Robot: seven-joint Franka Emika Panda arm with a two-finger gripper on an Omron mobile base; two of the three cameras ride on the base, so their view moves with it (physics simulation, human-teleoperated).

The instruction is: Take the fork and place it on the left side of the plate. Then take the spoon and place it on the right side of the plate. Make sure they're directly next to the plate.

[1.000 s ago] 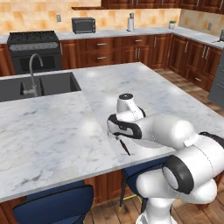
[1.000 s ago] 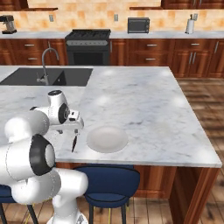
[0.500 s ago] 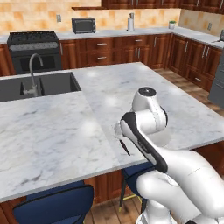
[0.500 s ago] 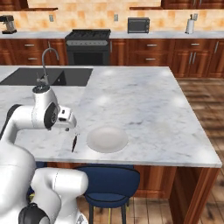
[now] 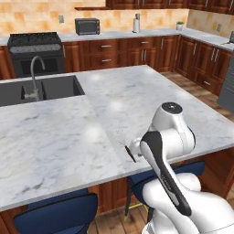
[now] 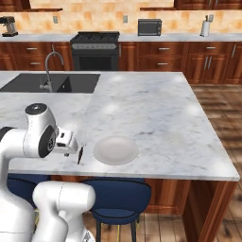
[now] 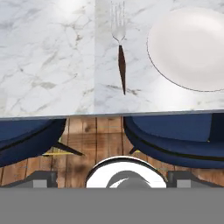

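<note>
Hand view: the fork (image 7: 120,48) lies on the table (image 7: 48,65) just left of the plate (image 7: 192,48), apart from it, so the fork step looks done; the gripper (image 6: 66,142), jaws spread and empty, must next find the spoon.

The marble table (image 7: 48,65) carries the fork (image 7: 120,48) lying flat just beside the plate (image 7: 192,48).

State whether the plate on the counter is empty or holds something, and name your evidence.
Empty. The plate shows a bare off-white face in the hand view; the fork lies beside it on the counter, apart.
</note>
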